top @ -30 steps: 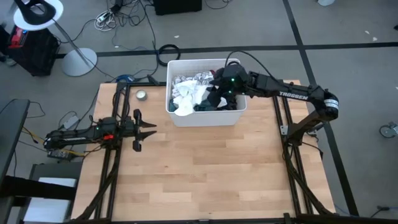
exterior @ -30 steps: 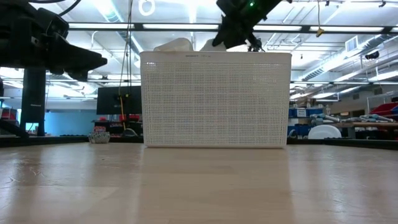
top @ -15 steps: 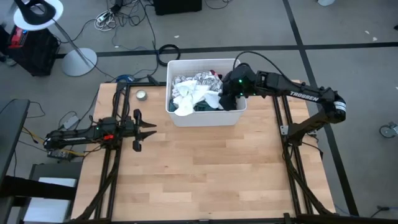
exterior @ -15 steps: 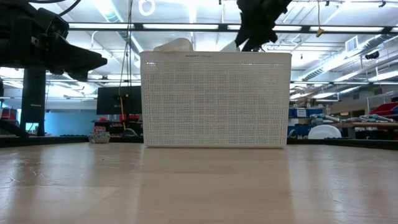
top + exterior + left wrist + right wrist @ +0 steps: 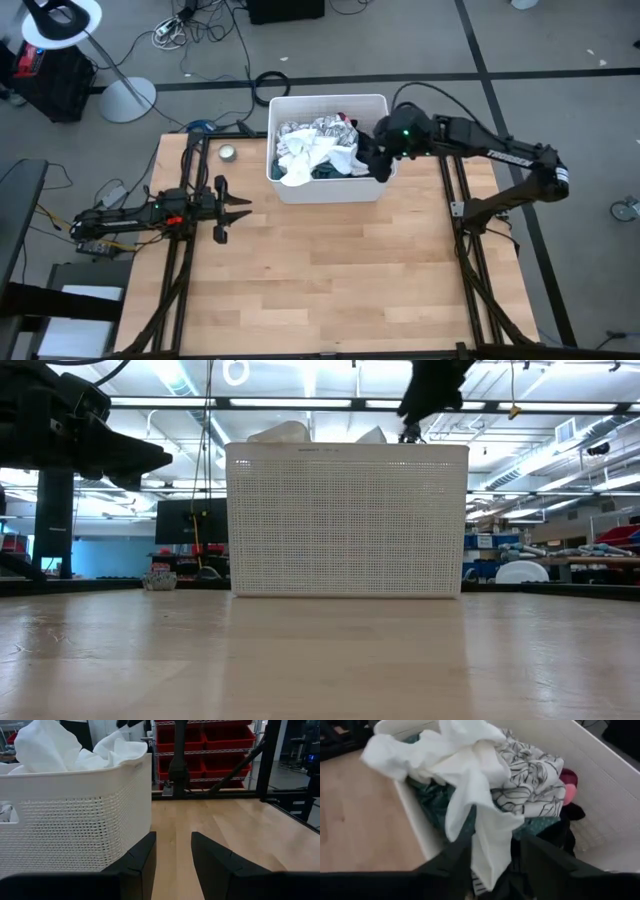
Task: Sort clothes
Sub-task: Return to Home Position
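Note:
The white plastic bin [image 5: 283, 190] stands at the table's far middle, heaped with clothes: a plain white garment [image 5: 312, 155] on top, a white one with black leaf print [image 5: 535, 785], teal [image 5: 432, 802], black [image 5: 572, 812] and a bit of red [image 5: 567, 777]. My right gripper [image 5: 372, 162] is over the bin's right wall, above the rim in the low view [image 5: 412, 422], part open. My left gripper [image 5: 240, 207] waits open and empty over the table's left side, pointing at the bin [image 5: 75, 820]. A strip of the plain white garment [image 5: 487, 842] lies on the pile beyond my right gripper's open fingers, with dark cloth [image 5: 505, 877] just behind it. The fingers come slanting down from the table's right side. The strip lies free of the fingers, and the rest lies on the pile.
A small round tin [image 5: 228, 152] sits on the table left of the bin. Bare wooden table [image 5: 330, 270] lies in front of the bin. Cables and a lamp stand lie on the floor beyond the far edge.
My right gripper has moved from over the middle of the bin toward the table's right edge, to above the bin's right wall. The white garment still lies on the pile.

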